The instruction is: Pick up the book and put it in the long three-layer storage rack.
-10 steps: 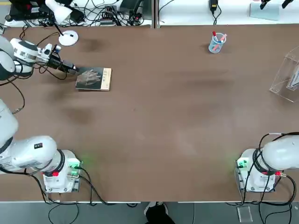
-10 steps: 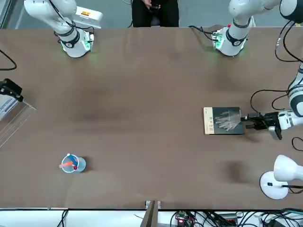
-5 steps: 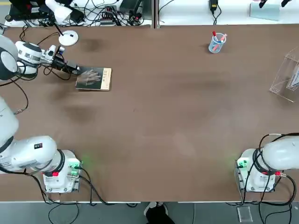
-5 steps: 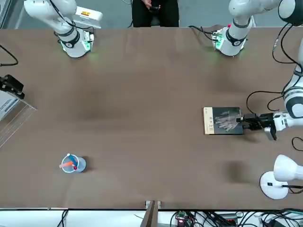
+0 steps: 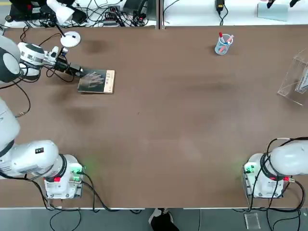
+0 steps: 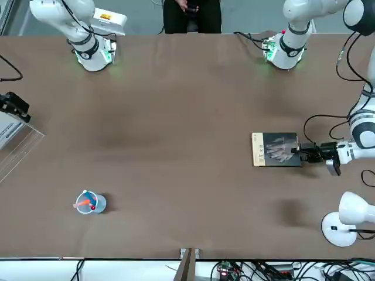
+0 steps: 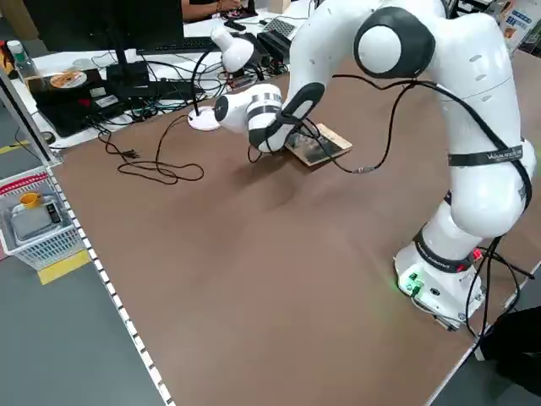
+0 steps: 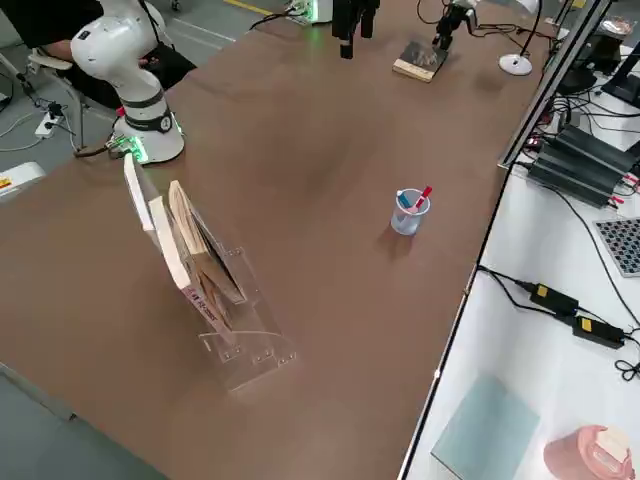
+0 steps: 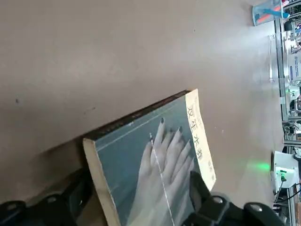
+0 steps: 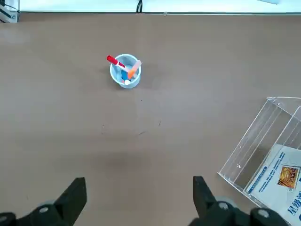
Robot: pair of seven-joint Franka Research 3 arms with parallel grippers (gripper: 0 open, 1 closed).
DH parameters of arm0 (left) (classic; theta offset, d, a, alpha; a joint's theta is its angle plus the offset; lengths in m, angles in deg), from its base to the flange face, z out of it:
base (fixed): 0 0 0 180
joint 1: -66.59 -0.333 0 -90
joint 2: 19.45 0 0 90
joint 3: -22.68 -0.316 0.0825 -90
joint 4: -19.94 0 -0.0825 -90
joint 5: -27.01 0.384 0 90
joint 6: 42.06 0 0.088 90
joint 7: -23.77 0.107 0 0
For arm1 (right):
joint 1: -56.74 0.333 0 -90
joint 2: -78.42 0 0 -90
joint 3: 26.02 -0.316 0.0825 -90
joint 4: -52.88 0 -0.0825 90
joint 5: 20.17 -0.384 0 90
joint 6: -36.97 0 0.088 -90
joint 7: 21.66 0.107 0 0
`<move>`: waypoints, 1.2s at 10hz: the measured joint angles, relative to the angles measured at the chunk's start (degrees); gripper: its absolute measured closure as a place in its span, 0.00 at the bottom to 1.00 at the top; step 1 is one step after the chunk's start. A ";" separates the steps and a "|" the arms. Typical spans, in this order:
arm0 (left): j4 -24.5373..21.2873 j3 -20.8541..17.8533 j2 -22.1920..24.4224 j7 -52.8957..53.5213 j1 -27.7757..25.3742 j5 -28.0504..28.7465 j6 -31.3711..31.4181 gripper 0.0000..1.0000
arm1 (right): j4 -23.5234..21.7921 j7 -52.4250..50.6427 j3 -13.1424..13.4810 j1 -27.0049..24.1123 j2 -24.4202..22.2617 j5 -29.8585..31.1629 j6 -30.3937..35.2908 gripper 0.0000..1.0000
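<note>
My left gripper [image 5: 78,72] is reaching down at a slant over the desk [image 5: 183,125] in the upper left of the top view, its fingers standing apart and straddling the near end of the book [image 5: 96,81]. In the left wrist view, one finger [image 9: 201,190] is sitting over the cover toward the tan-strip side, and the other finger [image 9: 77,195] is sitting beyond the opposite short edge, by the page block. The fingers are not clamping the book; whether either one is touching it, I cannot tell.

The book [image 6: 276,149] is lying flat on the desk, cover up, at the right of the front view. The grey cover with the pale hand picture [image 9: 162,165] is facing up, and the tan strip is running along the edge away from my left gripper [image 6: 300,151].

The long three-layer storage rack [image 8: 205,280] is standing at the right edge of the top view, well apart from the book. In the right side view it is already carrying booklets leaning in its tiers.

My right gripper [image 10: 136,195] is hanging above the desk with its fingers wide apart and holding nothing. In its wrist view, a pen cup [image 10: 125,70] is standing ahead of it and a corner of the rack [image 10: 263,146] is showing at the lower right.

A white desk lamp [image 5: 62,19] is standing in the upper left corner of the top view, near the left gripper.
</note>
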 joint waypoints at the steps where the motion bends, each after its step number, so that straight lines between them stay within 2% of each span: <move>1: 0.07 0.05 -0.16 0.00 0.00 0.00 0.00 0.11 | 0.00 0.00 0.00 0.00 0.00 0.00 0.00 0.00; 12: 0.28 0.06 -0.59 0.00 -0.32 0.00 -1.11 0.16 | -0.05 0.02 0.00 0.00 0.00 0.00 0.13 0.00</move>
